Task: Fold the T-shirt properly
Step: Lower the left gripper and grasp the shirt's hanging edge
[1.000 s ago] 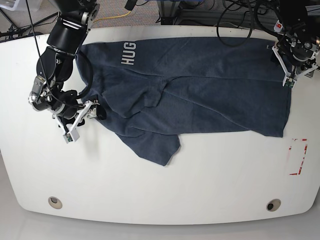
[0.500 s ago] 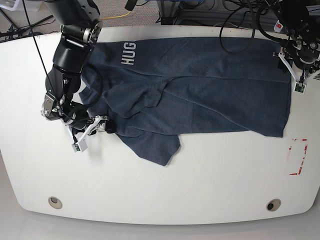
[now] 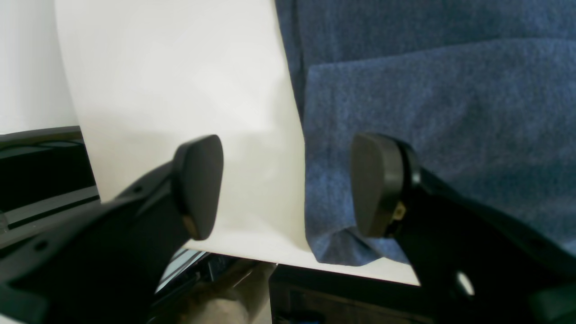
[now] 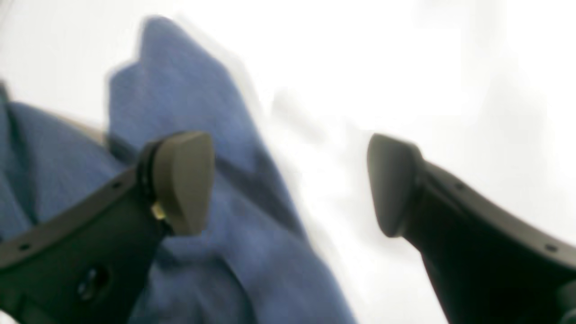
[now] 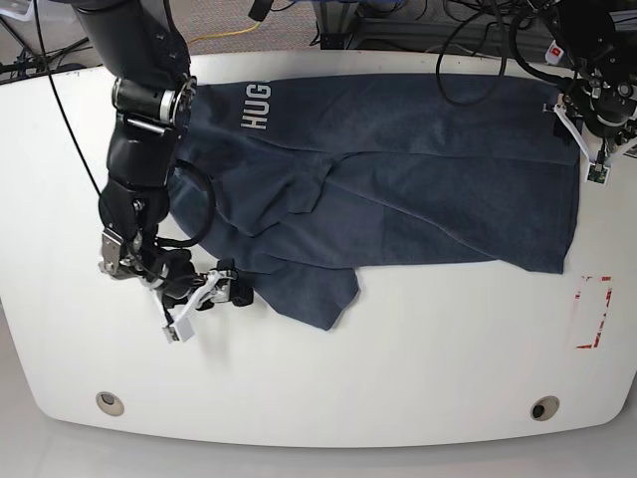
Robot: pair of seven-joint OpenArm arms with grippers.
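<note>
Left wrist: left gripper gapes empty over the shirt hem; bare table toward 10 o'clock.

Right wrist: right gripper spread wide, empty, astride a shirt edge.

Base: shirt spans the table's 12 o'clock half; 6 o'clock side is free.

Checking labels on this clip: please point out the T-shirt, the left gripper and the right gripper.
T-shirt (image 5: 418, 179), base view, flat middle of the body.
Left gripper (image 3: 288, 184), left wrist view, midway between its open fingertips.
Right gripper (image 4: 288, 184), right wrist view, midway between its open fingertips.
</note>
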